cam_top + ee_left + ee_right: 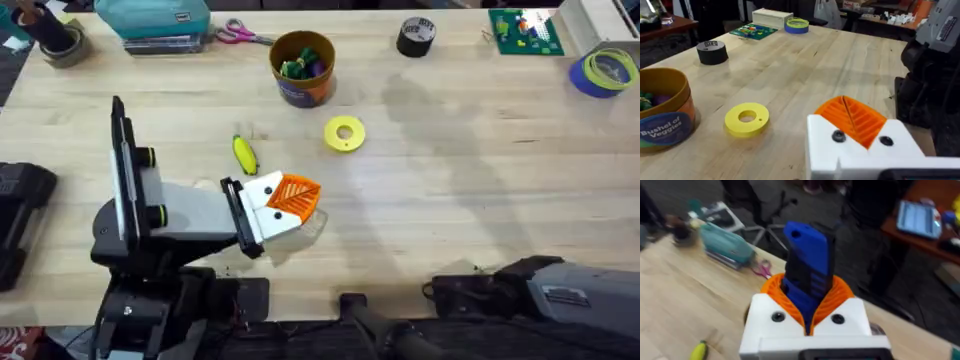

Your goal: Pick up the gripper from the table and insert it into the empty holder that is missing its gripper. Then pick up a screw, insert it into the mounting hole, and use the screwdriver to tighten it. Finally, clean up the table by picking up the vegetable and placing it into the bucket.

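Pincers, as we see them: our left pincer (pixel 291 197) lies low over the surface (pixel 480 180), orange pads pressed together, holding nothing. Our right pincer (pixel 810 311) clamps the blue screwdriver (pixel 807 265) between its pads, raised off the surface. We find the vegetable (pixel 245 154) lying just beyond the left pincer, near a yellow tape ring (pixel 345 133). Farther back stands the bucket (pixel 302 68), with toy vegetables inside.
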`<control>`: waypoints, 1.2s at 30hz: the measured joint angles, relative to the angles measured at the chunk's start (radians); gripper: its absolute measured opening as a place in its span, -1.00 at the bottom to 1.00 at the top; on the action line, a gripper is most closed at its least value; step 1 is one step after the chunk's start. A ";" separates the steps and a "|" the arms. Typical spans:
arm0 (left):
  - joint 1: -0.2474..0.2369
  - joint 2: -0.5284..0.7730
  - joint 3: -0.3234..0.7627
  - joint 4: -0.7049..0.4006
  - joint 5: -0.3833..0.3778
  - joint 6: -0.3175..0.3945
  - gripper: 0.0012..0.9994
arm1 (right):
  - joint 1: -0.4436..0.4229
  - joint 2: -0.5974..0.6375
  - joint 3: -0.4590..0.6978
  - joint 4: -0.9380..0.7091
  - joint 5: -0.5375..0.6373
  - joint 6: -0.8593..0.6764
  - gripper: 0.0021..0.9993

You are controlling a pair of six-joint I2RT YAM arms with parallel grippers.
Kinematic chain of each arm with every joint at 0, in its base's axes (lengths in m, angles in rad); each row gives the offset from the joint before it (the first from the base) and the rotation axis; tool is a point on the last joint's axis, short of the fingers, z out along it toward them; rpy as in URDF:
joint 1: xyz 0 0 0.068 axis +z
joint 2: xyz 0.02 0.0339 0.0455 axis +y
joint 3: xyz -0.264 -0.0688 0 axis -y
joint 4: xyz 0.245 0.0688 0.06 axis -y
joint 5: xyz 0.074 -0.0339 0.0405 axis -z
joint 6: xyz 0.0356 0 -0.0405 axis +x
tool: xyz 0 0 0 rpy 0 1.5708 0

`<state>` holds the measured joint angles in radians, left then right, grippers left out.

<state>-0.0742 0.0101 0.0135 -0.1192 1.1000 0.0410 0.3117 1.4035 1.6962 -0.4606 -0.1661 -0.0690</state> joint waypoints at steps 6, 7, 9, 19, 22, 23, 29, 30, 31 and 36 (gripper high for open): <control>0.000 0.000 0.000 0.000 0.000 0.000 -0.99 | 0.085 -0.002 -0.006 0.154 -0.104 0.010 -0.96; 0.000 0.000 0.000 0.000 0.000 0.000 -0.99 | 0.094 -0.002 -0.012 0.190 -0.130 0.014 -0.96; 0.000 0.000 0.000 0.000 0.000 0.000 -0.99 | 0.107 -0.004 -0.031 0.262 -0.193 0.024 -0.96; 0.000 0.000 0.000 0.000 0.000 0.000 -0.99 | 0.184 -0.003 -0.106 0.483 -0.538 0.090 -0.96; 0.000 0.000 0.000 0.000 0.000 0.000 -0.99 | 0.220 -0.003 -0.106 0.518 -0.610 0.104 -0.96; 0.000 0.000 0.000 0.000 0.000 0.000 -0.99 | 0.234 -0.003 -0.107 0.528 -0.629 0.109 -0.96; 0.000 0.000 0.000 0.000 0.000 0.000 -0.99 | 0.313 -0.003 -0.108 0.575 -0.726 0.129 -0.96; 0.000 0.000 0.000 0.000 0.000 0.000 -0.99 | 0.322 -0.003 -0.108 0.582 -0.738 0.134 -0.96; 0.000 0.000 0.000 0.000 0.000 0.000 -0.99 | 0.327 -0.003 -0.108 0.587 -0.745 0.139 -0.96; 0.000 0.000 0.000 0.000 0.000 0.000 -0.99 | 0.334 -0.004 -0.108 0.593 -0.764 0.157 -0.96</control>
<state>-0.0742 0.0101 0.0135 -0.1192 1.1000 0.0410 0.6460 1.3998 1.5883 0.1328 -0.9297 0.0884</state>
